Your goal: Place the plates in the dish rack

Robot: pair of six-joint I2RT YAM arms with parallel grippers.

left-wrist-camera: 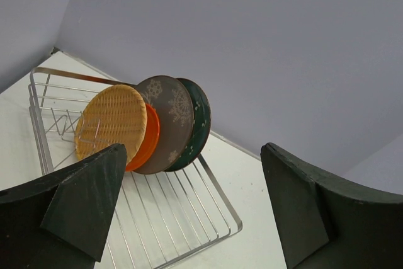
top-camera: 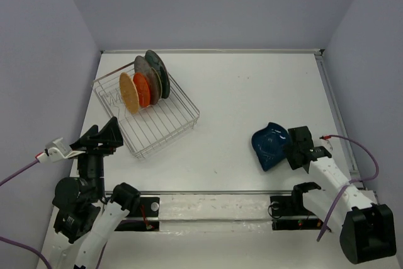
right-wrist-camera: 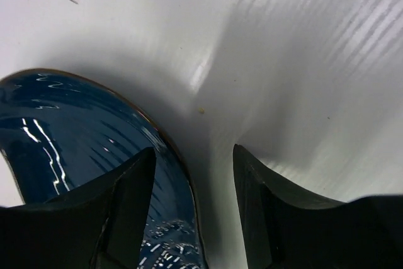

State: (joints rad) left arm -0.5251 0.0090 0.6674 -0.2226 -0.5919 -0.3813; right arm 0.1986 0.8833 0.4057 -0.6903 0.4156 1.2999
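Dark blue leaf plate (top-camera: 269,146) lies flat on the bench's (top-camera: 239,92) right side, its rim sitting between the half-open jaws of the right claw (right-wrist-camera: 194,152), with the dish rack (top-camera: 157,131) way off left.

A robotics lab test cell is shown rather than a kitchen: a flat white surface (top-camera: 252,92) is boxed in on three sides by plain lavender-grey walls (top-camera: 220,4). Two robot arms, the left arm (top-camera: 79,200) and the right arm (top-camera: 330,184), are bolted to a metal rail (top-camera: 214,203) along its near edge, and loose purple cables (top-camera: 22,171) are run from them. The household ware is a wire dish rack (top-camera: 160,130) with plates (top-camera: 143,86) stood in it and a dark blue plate (top-camera: 269,146) laid on the surface.
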